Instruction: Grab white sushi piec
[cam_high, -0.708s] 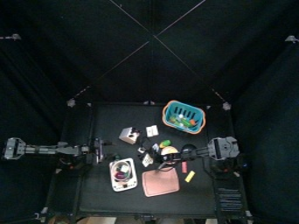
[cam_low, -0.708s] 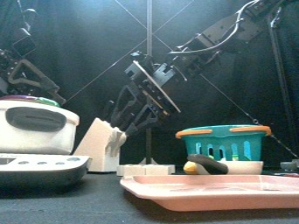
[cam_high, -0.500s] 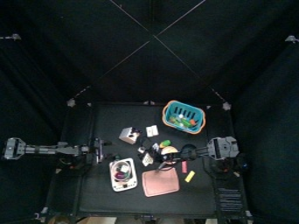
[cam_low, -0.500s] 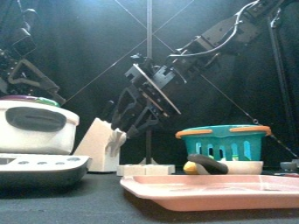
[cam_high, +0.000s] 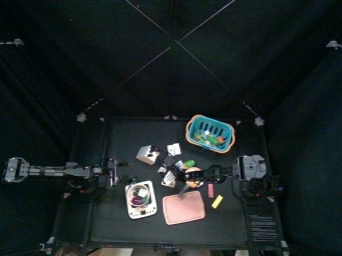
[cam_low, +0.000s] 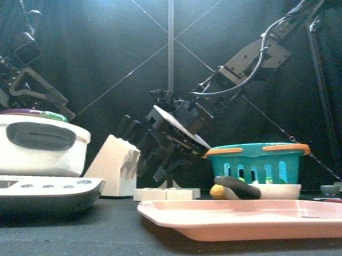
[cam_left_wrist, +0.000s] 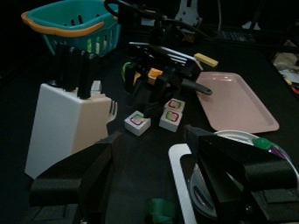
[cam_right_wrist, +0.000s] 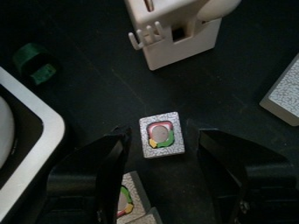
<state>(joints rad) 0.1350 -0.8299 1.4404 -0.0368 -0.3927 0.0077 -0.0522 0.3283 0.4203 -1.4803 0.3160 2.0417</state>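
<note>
A white sushi piece (cam_right_wrist: 160, 135) with a pink and green filling lies on the black table, right between the open jaws of my right gripper (cam_right_wrist: 166, 147), which hovers just above it. A second such piece (cam_right_wrist: 132, 200) lies close beside it. In the left wrist view both pieces (cam_left_wrist: 138, 123) lie to the right of the white knife block (cam_left_wrist: 68, 123), with the right gripper (cam_left_wrist: 158, 77) above them. In the top view the right gripper (cam_high: 174, 178) reaches across mid-table. My left gripper (cam_left_wrist: 149, 149) is open and empty at the table's left (cam_high: 100, 175).
A white knife block (cam_high: 147, 155) stands just behind the pieces. A teal basket (cam_high: 209, 130) is at the back right, a pink tray (cam_high: 187, 208) at the front and a white cooker (cam_high: 140, 198) to its left. A green ring (cam_right_wrist: 35, 63) lies near the cooker.
My right gripper has come down and in toward the sushi pieces by the knife block. The left arm has not moved.
</note>
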